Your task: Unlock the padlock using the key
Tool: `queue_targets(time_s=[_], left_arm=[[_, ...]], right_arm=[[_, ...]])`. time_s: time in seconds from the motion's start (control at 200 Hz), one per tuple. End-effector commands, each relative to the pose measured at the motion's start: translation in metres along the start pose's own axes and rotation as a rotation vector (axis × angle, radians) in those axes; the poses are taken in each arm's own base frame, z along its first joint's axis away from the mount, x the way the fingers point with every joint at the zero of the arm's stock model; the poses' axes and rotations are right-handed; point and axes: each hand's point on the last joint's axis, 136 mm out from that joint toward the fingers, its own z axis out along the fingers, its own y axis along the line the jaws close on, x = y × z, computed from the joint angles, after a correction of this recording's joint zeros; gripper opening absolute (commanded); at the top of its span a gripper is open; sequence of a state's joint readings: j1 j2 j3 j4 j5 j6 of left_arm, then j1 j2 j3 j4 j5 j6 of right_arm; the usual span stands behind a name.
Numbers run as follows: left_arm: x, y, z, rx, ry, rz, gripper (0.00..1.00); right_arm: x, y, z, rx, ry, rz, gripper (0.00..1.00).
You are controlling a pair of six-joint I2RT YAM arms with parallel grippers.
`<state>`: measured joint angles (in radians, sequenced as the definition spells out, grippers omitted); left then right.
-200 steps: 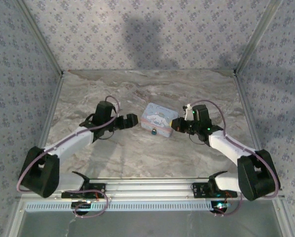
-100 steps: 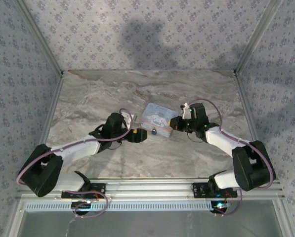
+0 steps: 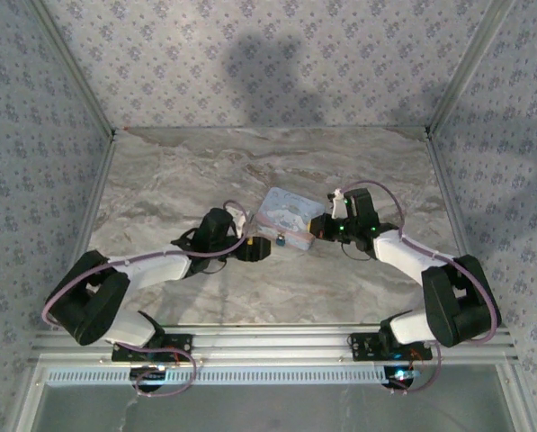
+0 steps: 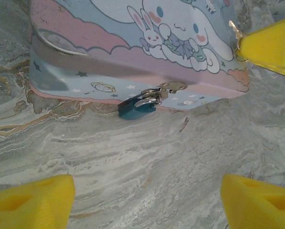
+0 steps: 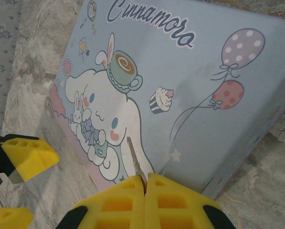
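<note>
One padlock (image 4: 135, 109); probable key (image 5: 132, 153) between right fingers (image 5: 117, 201)

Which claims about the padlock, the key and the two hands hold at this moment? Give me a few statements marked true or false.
1. The right hand is shut on the key. True.
2. The padlock lies loose on the table, away from the box. False: it hangs from the hasp on the front of the Cinnamoroll box.
3. The left hand is open and holds nothing. True.
4. The key is inserted in the padlock. False: its blade sticks out over the box lid, apart from the padlock.
</note>
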<state>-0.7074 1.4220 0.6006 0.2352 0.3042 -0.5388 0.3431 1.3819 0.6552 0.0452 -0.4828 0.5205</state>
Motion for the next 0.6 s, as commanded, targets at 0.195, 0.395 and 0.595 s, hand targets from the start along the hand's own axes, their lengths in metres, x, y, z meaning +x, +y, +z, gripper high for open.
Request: queue_targets(time_s=[0.195, 0.395, 0.595], left_arm=[[0.000, -0.008, 0.017, -0.012, 0.003, 0.075, 0.79], [0.003, -0.006, 0.034, -0.052, 0.024, 0.130, 0.77], [-0.004, -0.003, 0.047, -0.075, 0.011, 0.159, 0.75]], right_arm=[[0.024, -0.020, -0.001, 0.088, 0.086, 0.009, 0.00], [0.027, -0.020, -0.003, 0.094, 0.099, -0.002, 0.00], [0.027, -0.020, -0.006, 0.103, 0.091, -0.004, 0.00]])
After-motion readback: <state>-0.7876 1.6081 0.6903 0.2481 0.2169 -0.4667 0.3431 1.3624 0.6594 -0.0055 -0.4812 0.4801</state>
